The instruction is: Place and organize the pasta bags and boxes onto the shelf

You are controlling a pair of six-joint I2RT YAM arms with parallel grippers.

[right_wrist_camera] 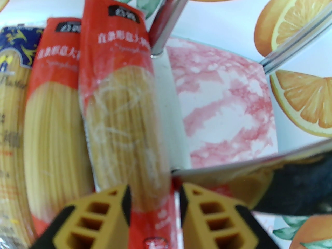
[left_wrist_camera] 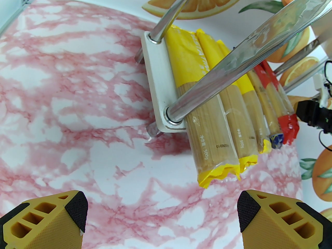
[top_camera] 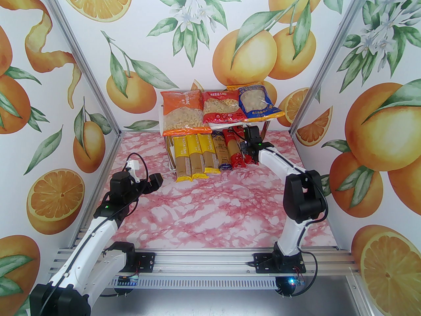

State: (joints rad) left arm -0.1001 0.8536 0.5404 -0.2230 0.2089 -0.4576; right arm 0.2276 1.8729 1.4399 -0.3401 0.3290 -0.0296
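Your left gripper (left_wrist_camera: 160, 216) hangs released, jaws wide, over the table (left_wrist_camera: 64, 87) near the shelf (left_wrist_camera: 155, 69). Top tier: orange bag (top_camera: 185, 112), red bag (top_camera: 222, 107), blue bag (top_camera: 258, 102). Lower tier, side by side: three yellow packs (top_camera: 194, 156), dark blue pack (top_camera: 222, 153), two red packs (top_camera: 232, 150). Your right gripper (right_wrist_camera: 155, 198) straddles the rightmost red pack (right_wrist_camera: 122, 100) at its near end; clamped or loose, can't tell.

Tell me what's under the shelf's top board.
Six spaghetti packs lie side by side on the lower board: three yellow, one dark blue, two red. Their far ends are hidden by the three bags above.
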